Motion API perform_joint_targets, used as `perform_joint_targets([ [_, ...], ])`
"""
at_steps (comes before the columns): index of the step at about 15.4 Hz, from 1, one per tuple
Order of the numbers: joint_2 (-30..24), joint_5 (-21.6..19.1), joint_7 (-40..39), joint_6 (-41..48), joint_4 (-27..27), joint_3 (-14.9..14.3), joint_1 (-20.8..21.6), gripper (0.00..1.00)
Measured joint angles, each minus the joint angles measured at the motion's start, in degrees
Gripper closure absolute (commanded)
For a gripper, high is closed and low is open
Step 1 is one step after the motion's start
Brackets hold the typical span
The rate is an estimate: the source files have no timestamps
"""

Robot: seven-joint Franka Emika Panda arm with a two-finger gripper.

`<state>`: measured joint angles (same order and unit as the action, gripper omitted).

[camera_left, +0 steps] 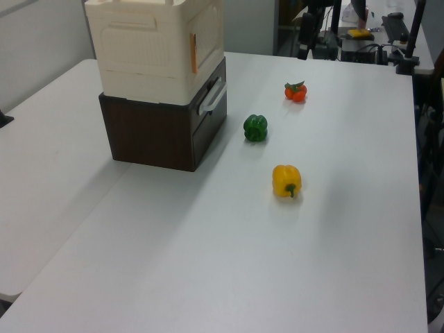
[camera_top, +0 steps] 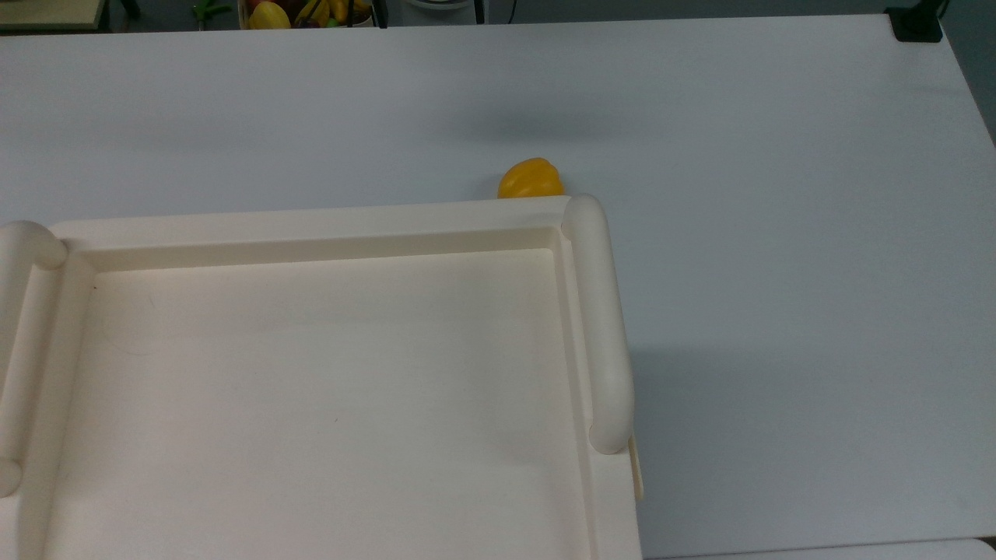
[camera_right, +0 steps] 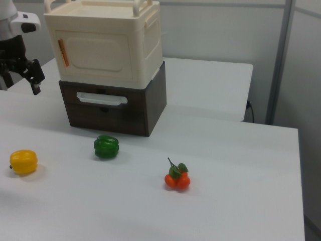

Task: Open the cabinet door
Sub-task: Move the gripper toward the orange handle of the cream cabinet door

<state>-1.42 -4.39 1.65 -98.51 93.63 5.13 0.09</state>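
Cream plastic is what you are looking at for the cabinet [camera_right: 103, 42], which is sitting on a dark brown drawer unit [camera_right: 113, 108] toward the far left corner of the white table [camera_right: 225, 150] in the right view. The cabinet door [camera_right: 95, 54] is lying flush in the front face, closed, with an orange handle strip [camera_right: 62, 52] running down the right view's left edge of the panel. Your gripper [camera_right: 20, 75] is hanging at the right view's left edge, beside the cabinet and apart from the door, touching nothing; its black fingers are possibly standing a little apart, but I cannot tell for certain. In front of the drawer unit a green pepper [camera_right: 106, 146] is resting nearest, a yellow pepper [camera_right: 23, 161] is lying toward the table's left edge, and an orange fruit cluster [camera_right: 177, 179] is sitting near the middle.
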Motion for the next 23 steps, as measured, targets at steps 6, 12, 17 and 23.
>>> perform_joint_targets([
  [6, -0.1, 0.0, 0.0, 0.0, 0.0, 0.0, 0.0, 0.0],
  [12, -0.1, 0.0, 0.0, 0.0, 0.0, 0.0, 0.0, 0.0],
  [17, 0.1, -0.2, -0.4, 0.0, -0.1, 0.0, 0.0, 0.0],
  [23, 1.7, -1.5, -2.1, -15.0, -0.7, 1.1, 0.3, 0.12],
])
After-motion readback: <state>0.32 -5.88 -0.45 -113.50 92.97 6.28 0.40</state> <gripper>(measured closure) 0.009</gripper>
